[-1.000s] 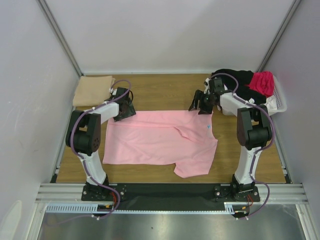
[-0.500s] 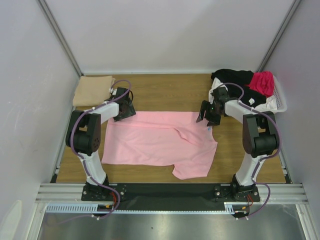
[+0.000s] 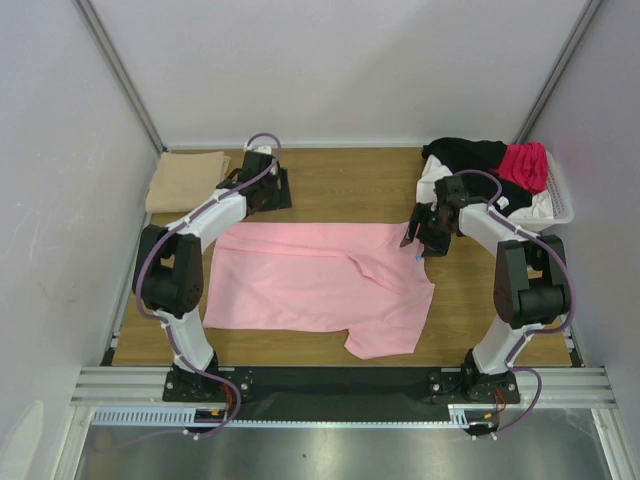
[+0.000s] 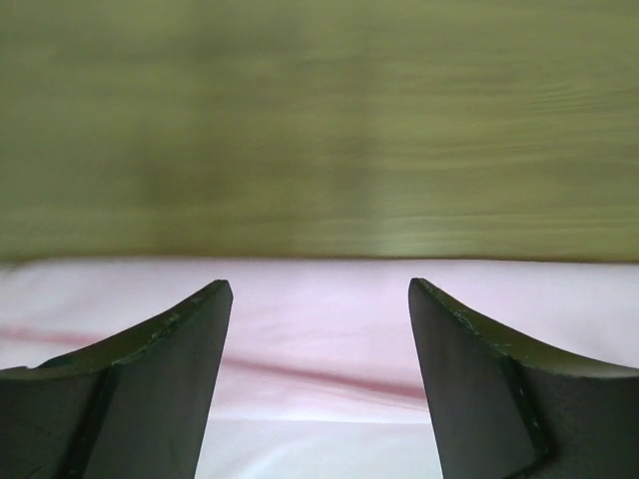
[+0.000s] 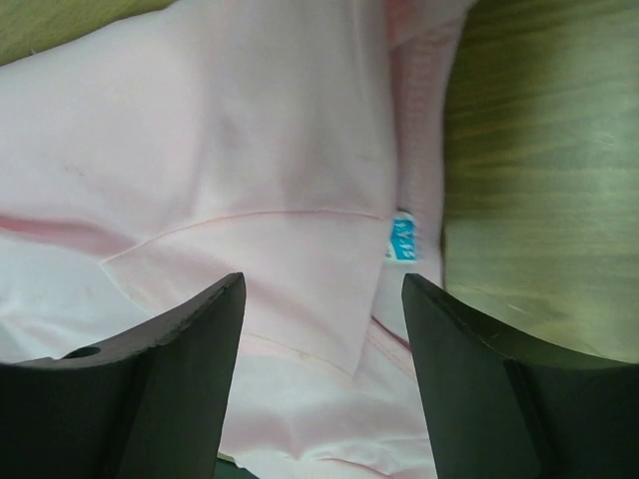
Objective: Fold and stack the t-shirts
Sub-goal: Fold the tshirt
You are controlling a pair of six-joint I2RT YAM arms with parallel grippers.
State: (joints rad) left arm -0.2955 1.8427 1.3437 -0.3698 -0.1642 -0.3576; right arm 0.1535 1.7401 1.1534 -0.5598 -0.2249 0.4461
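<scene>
1. Pink t-shirt (image 3: 300, 285) is spread mid-surface (image 3: 340, 180), sideways to me. The collar end is to my right, the hem end to my left, and one sleeve pokes out at the near edge.
2. A loose ridge crosses the collar half, so I'd say it isn't flat enough for a clean fold yet.
3. Blue label (image 5: 401, 238) sits at the neckline, right under my right wrist camera.
4. Right tool (image 3: 425, 235) is over that far collar corner, jaws apart, nothing between them. I can't tell whether the tips touch the cloth.
5. Left tool (image 3: 268, 192) is also spread and empty, by the far edge toward the hem end. Its wrist view shows the shirt's edge crossing between the fingers, with bare wood beyond.
6. My read: both tools are on the same far edge, well apart, which suits a two-point pinch to tension the cloth and bring that edge toward me.
7. Tan t-shirt (image 3: 185, 180) is folded in the far left corner. It's likely the stack base, parked clear of the working area.
8. Black t-shirt (image 3: 470, 155) and magenta t-shirt (image 3: 525, 165) are heaped in the white basket (image 3: 565, 205) at the far right, unfolded.
9. Risk: if I pinch only the top layer near the collar, the ridge drags along with it.
</scene>
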